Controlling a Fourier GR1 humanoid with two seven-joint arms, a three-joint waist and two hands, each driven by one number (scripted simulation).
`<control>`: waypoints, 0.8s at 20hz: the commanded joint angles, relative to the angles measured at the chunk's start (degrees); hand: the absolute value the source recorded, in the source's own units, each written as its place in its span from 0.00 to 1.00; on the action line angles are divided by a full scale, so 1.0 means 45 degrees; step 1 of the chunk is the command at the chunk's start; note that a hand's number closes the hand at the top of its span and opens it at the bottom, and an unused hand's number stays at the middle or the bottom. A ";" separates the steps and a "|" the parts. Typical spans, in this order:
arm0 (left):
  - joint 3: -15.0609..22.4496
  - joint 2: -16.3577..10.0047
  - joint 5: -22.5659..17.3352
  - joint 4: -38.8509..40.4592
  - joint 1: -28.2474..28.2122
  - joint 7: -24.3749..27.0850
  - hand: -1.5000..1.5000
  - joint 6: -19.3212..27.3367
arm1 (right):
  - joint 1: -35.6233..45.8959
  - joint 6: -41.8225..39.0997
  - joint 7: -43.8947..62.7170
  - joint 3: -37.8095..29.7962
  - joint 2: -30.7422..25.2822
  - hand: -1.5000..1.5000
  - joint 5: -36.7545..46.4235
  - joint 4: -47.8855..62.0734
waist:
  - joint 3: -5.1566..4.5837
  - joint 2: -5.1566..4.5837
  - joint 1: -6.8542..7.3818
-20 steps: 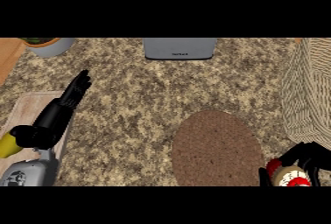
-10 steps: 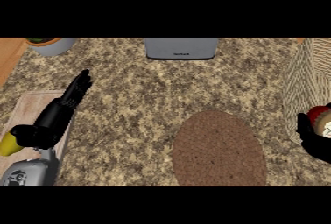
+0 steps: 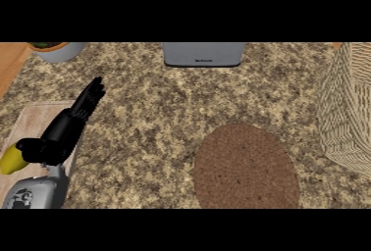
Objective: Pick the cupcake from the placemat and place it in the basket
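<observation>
Placemat [image 3: 246, 166] lies bare, left hand [image 3: 85, 102] rests straight-fingered and empty, right hand is unseen; the cupcake, also unseen, is best lowered inside the basket [image 3: 351, 108] before release.

A speckled granite counter [image 3: 167, 112] fills the view. A grey box [image 3: 202, 54] stands at its far edge, a potted plant [image 3: 58, 50] near the far left corner, a pale wooden board [image 3: 33, 122] along the left edge.

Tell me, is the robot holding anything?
The left hand holds nothing; its fingers are straight. The right hand is not in view, so what it holds cannot be told.
</observation>
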State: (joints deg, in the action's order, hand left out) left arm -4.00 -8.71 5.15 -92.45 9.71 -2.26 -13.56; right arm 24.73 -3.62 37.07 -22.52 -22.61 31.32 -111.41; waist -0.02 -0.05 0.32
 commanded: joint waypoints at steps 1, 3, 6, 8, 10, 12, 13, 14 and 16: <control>-0.0170 -0.0159 -0.0131 -0.0034 0.0078 -0.0142 0.50 -0.0142 | 0.0247 -0.0333 -0.1063 -0.1800 -0.1309 1.00 -0.1326 0.1813 | 0.0008 0.0007 -0.0069; -0.0243 -0.0137 -0.0203 0.0351 0.0299 -0.0055 0.50 -0.0185 | 0.0546 0.0227 -0.1930 -0.1617 -0.1381 1.00 -0.1073 0.3294 | 0.0006 -0.0006 -0.0029; -0.0407 -0.0440 -0.0413 -0.0132 -0.0290 0.0088 0.50 -0.0569 | 0.0242 0.0374 -0.3511 -0.1781 -0.1688 1.00 -0.1268 0.4787 | 0.0008 -0.0009 0.0007; -0.0359 -0.0252 -0.0149 0.0348 -0.0231 0.0739 0.50 -0.0347 | -0.0409 -0.0119 -0.3642 -0.1797 -0.1726 1.00 -0.1696 0.4439 | 0.0005 0.0006 -0.0078; -0.0649 -0.0480 -0.0369 0.0810 0.0494 0.0305 0.50 -0.0471 | -0.0067 0.0477 -0.4863 -0.2165 -0.2067 1.00 -0.1613 0.6284 | 0.0008 -0.0017 -0.0052; -0.0232 -0.0126 0.0051 0.1135 0.0200 0.1003 0.50 -0.0282 | -0.0372 0.1287 -0.6329 -0.2245 -0.1777 1.00 -0.1420 0.7387 | 0.0011 -0.0037 -0.0031; -0.0088 0.0063 0.0015 0.0182 0.0362 -0.0252 0.50 -0.0002 | -0.0158 0.1533 -0.6030 -0.2203 -0.1982 1.00 -0.1259 0.7309 | 0.0009 -0.0005 -0.0022; -0.0055 0.0164 0.0528 0.1275 0.1027 0.0347 0.50 0.0399 | 0.0596 0.1722 -0.6175 -0.2052 -0.2265 1.00 -0.1152 0.8195 | 0.0007 -0.0027 -0.0022; 0.0036 0.0152 0.0337 0.0521 -0.0026 0.0657 0.50 0.0090 | 0.0609 0.2371 -0.7438 -0.2150 -0.2311 1.00 -0.1116 0.9136 | 0.0009 -0.0019 0.0038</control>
State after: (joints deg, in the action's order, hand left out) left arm -4.44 -8.61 5.62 -90.28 10.88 -1.06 -13.74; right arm 25.37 3.20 10.31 -31.70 -31.40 25.78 -78.33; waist 0.04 -0.12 0.29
